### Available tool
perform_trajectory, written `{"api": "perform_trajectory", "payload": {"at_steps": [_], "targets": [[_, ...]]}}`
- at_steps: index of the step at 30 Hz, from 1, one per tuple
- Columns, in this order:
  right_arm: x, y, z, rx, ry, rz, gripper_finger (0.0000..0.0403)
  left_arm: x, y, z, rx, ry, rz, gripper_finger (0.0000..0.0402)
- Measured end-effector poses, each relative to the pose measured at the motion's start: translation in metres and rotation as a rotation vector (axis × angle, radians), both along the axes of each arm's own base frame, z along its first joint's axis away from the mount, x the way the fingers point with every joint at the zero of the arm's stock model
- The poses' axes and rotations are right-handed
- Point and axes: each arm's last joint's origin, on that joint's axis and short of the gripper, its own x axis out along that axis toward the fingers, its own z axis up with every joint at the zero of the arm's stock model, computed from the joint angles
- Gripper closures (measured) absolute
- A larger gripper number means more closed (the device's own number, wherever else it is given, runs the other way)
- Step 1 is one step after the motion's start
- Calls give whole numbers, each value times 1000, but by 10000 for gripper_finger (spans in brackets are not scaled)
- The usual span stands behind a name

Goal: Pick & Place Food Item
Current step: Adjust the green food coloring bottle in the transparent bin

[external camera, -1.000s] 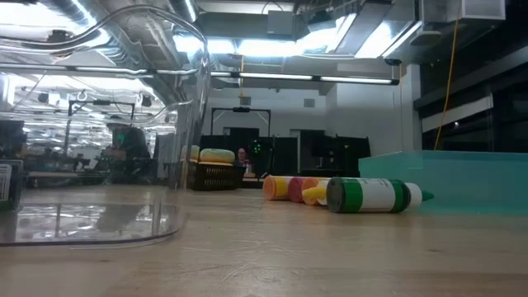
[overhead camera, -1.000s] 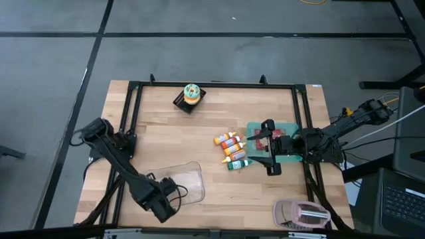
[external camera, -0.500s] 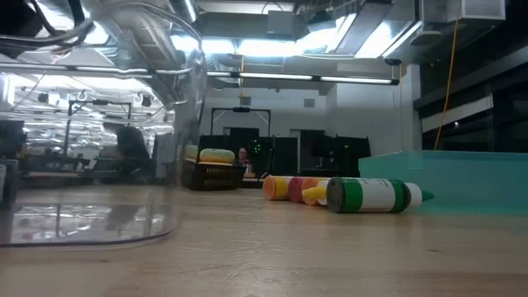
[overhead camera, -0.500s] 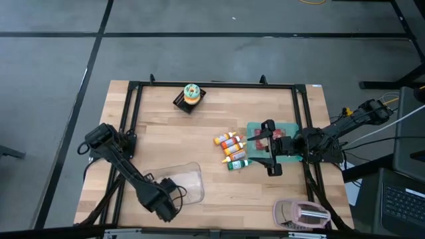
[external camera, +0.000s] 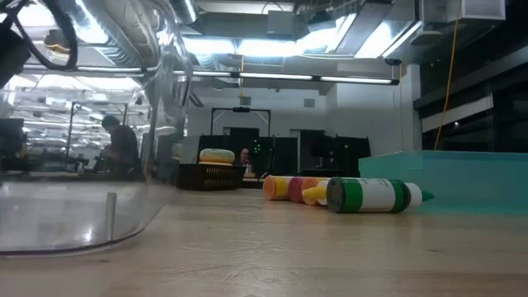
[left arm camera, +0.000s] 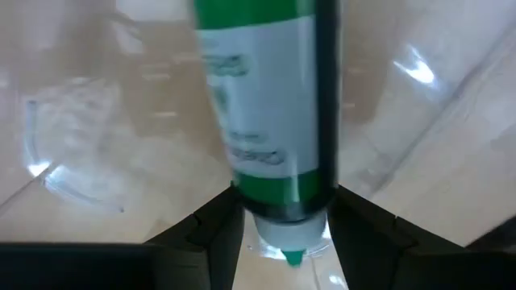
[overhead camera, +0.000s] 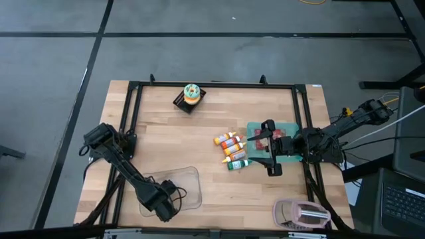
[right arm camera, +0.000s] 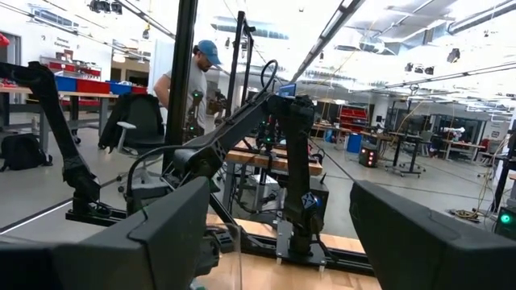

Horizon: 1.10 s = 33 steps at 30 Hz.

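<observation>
I'm pinching a green bottle (left arm camera: pixel 274 113) in the left claw (left arm camera: pixel 284 221) over the clear container (overhead camera: pixel 174 189); its top is cut off, the claw mostly hidden from above. Right claw (overhead camera: pixel 268 147) is waiting spread above the teal tray (overhead camera: pixel 255 127), bottles (overhead camera: pixel 232 149) beside it on the surface (overhead camera: pixel 212 113).

I'm looking at a green bottle (left arm camera: pixel 270 105) with a white label band and a green tip, sitting between my left gripper's (left arm camera: pixel 284 234) dark fingers over a clear container (overhead camera: pixel 174 191). The table (overhead camera: pixel 212 119) is showing pale wood grain. More bottles (overhead camera: pixel 232 150) are showing orange, yellow and green beside a teal tray (overhead camera: pixel 289 158), and a pink case (overhead camera: pixel 302 214) is showing near the edge.
</observation>
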Motion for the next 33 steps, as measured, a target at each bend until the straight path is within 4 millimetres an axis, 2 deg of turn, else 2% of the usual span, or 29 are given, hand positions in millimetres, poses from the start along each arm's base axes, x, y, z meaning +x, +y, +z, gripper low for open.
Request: {"api": "perform_trajectory", "payload": {"at_steps": [6, 10, 17, 20, 23, 27, 33], "targets": [[0, 0, 0, 0, 0, 0, 108, -1, 0, 1, -9, 14, -11, 291], [0, 0, 0, -1, -1, 0, 108, -6, 2, 11, -1, 99, -32, 291], [0, 0, 1, -9, -16, -4, 108, -8, 13, 63, 25, 259, -92, 291], [0, 0, 1, -11, -17, -5, 108, -2, 20, 86, -32, 329, -128, 291], [0, 0, 2, -11, -19, -4, 108, 6, 31, 98, -122, 393, -150, 291], [0, 0, 2, -15, -26, -3, 108, 19, 48, 97, -257, 428, -170, 291], [-1, 0, 2, -20, -26, -4, 108, 42, 65, 84, -465, 494, -156, 291]]}}
